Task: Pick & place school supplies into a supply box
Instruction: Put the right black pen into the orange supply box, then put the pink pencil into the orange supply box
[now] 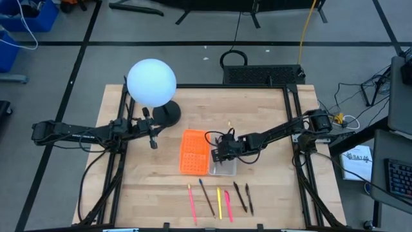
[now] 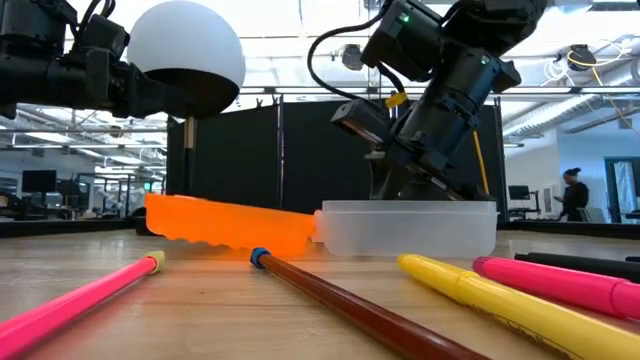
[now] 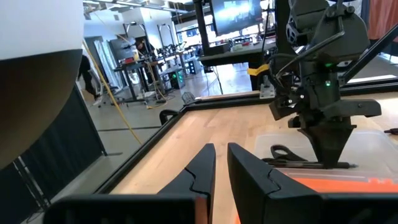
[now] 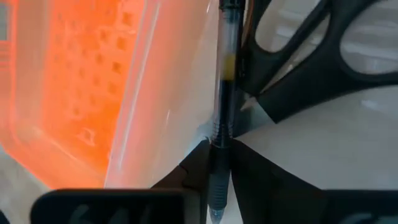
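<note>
Clear plastic forms the supply box (image 1: 223, 166), seen near the centre of the wooden table (image 1: 270, 129), with its orange lid (image 1: 194, 152) joined flat at its 9 o'clock side. The right gripper (image 1: 224, 153) is lowered into the box. A black pen (image 4: 222, 93) is seen between its fingers (image 4: 261, 171); its long axis runs straight out from the fingertips, along the box wall next to the lid. Whether the pen is pinched or already let go cannot be told. Black-handled scissors (image 4: 311, 56) lie flat in the box just beside the pen, handles near the gripper.

Six more pens and pencils (image 1: 219, 200) are laid in a row at 6 o'clock from the box, near the table's front edge, each with its long axis roughly from 12 to 6 o'clock.

The left gripper (image 1: 152, 137) is held at 9 o'clock from the lid, beside a white globe lamp (image 1: 151, 82); its fingers (image 3: 202, 171) are nearly pressed together, with only a thin gap and nothing between them.

Pale wood planks cover the table, framed by black rails. Desks, monitors and a person (image 2: 575, 195) are visible in the room behind.
</note>
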Robot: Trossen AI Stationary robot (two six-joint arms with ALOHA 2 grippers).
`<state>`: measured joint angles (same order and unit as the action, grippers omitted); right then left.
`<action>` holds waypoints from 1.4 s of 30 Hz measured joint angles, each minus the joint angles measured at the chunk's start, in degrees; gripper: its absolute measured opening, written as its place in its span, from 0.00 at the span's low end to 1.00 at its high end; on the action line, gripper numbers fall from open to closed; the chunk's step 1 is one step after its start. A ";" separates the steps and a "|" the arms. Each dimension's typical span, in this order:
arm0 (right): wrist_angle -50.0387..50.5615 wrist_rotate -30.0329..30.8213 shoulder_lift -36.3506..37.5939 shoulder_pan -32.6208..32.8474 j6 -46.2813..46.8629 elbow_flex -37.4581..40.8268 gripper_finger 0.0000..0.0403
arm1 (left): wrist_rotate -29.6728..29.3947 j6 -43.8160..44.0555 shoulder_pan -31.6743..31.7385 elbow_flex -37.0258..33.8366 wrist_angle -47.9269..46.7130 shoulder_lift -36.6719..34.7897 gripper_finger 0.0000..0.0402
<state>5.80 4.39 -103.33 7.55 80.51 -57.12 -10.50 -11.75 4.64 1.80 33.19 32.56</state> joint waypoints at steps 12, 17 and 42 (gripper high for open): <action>2.70 8.84 6.36 0.83 -7.29 0.07 0.32 | 0.16 1.44 0.00 0.00 0.09 0.01 0.13; 6.86 15.89 14.54 1.57 -13.22 0.07 0.33 | 0.15 1.94 0.00 0.00 0.07 0.00 0.13; -27.41 25.57 49.00 2.27 -58.06 38.48 0.01 | -0.90 1.69 -0.01 0.00 1.67 0.01 0.13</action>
<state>-21.61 29.95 -54.33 9.82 22.45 -18.65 -11.40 -10.06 4.63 1.80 34.86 32.56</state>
